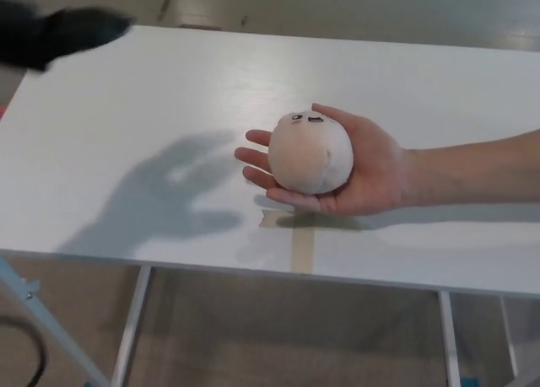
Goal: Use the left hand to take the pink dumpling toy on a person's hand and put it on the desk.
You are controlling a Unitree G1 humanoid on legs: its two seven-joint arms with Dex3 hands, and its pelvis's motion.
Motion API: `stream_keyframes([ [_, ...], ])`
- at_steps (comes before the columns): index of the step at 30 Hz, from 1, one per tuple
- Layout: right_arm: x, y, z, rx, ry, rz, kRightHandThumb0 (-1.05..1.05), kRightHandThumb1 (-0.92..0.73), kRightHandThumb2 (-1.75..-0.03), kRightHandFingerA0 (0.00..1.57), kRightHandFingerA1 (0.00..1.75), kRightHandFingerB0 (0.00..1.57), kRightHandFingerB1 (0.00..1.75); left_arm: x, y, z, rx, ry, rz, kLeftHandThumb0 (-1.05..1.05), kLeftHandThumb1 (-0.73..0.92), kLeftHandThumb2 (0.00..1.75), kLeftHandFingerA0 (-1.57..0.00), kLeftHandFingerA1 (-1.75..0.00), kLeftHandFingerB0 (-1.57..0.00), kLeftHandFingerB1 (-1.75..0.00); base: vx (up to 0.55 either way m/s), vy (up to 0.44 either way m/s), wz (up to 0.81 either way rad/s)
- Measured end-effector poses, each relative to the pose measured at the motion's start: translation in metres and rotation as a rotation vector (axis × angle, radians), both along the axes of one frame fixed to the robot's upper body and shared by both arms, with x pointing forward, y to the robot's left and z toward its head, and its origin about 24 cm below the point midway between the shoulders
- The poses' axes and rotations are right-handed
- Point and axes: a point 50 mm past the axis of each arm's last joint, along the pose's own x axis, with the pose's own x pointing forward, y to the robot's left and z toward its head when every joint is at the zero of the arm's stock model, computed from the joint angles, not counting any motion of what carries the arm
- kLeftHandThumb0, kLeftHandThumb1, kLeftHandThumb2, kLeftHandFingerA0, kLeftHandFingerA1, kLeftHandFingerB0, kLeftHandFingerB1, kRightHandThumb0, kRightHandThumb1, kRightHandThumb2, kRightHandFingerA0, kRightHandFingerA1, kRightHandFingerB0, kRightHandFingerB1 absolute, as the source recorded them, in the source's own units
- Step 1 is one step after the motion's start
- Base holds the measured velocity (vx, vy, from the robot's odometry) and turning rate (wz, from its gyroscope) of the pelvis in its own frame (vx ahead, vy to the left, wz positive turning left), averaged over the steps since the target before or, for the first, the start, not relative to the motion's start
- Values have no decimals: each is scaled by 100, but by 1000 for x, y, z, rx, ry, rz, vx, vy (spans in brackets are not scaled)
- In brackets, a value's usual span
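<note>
Beige tape strip [300, 249] near the front edge, grey floor [278, 336] below.

No text, label, brand, number or sign can be read anywhere in the head view. The pink dumpling toy [310, 152], resting on the palm beside the fingers of the person's hand [359, 169], bears only a small stitched face, no lettering.
</note>
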Motion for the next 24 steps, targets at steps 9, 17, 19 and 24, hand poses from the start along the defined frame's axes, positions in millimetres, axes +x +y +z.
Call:
stream_keyframes([
  [9,2,0,1,1,-5,0,-21,-70,-61,67,46,54,42,47,-59,-5,192,153,-18,-35,17,82,0,-49,0,-46,0,0,0],
  [17,4,1,2,1,-11,2,-20,-70,-61,67,47,55,43,80,-103,-43,422,346,46,-70,42,78,-7,-31,-10,-32,0,0,0],
  [19,7,1,3,1,-17,4,-20,-70,-61,67,47,54,42,87,-110,-56,486,398,77,-71,49,56,-9,-26,-15,-26,0,0,0],
  [24,11,1,5,1,-27,7,-21,-70,-61,66,46,53,42,96,-120,-84,606,487,144,-35,16,82,-1,-49,0,-46,0,0,0],
])
